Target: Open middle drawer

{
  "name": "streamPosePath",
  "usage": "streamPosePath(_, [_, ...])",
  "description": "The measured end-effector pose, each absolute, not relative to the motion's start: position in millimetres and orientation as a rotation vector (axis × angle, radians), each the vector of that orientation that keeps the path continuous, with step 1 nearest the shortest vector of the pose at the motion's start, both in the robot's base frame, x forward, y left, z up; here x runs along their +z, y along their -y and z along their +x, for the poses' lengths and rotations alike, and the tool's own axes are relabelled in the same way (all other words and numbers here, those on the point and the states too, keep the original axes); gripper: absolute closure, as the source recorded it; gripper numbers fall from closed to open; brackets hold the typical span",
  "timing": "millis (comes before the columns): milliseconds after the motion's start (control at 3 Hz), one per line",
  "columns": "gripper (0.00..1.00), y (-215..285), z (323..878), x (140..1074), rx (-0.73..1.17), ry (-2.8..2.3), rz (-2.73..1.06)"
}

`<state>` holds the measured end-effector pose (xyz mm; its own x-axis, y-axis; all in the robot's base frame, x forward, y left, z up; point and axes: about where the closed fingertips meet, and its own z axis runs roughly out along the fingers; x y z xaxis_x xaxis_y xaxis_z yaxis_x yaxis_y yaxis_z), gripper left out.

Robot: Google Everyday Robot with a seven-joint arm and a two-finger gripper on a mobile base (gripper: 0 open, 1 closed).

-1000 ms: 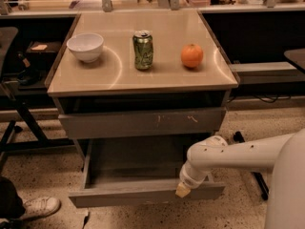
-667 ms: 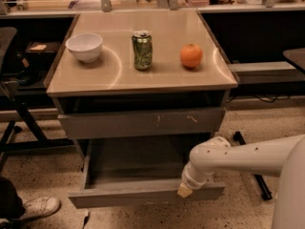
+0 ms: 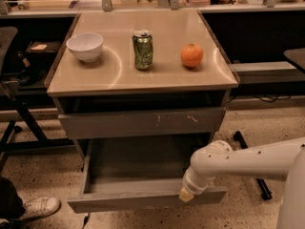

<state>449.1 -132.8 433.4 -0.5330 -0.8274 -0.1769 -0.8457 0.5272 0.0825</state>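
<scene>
The middle drawer (image 3: 128, 202) is pulled well out of the cabinet, and its bare grey inside (image 3: 138, 162) is in view. Its plain flat front faces me low in the camera view. Above it sits the taller grey front with pale scratch marks (image 3: 143, 123), which is closed. My gripper (image 3: 187, 193) is at the end of the white arm (image 3: 238, 163), which reaches in from the right. The gripper rests at the top edge of the drawer front, near its right end. The arm's wrist covers most of the gripper.
On the cabinet top (image 3: 114, 78) stand a white bowl (image 3: 85, 46), a green can (image 3: 142, 50) and an orange (image 3: 191, 55). A person's shoe (image 3: 35, 208) is on the floor at lower left. Dark stand legs (image 3: 252, 168) lie on the floor at right, and a dark chair frame (image 3: 19, 113) stands at left.
The arm's wrist and gripper have shifted slightly lower and to the right along the drawer front. The drawer is pulled out slightly further than before.
</scene>
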Motion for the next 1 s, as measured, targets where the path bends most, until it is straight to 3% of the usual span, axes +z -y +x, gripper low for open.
streamPosePath(1000, [1.0, 136.4, 434.4, 434.7, 0.231, -2.674, -1.427])
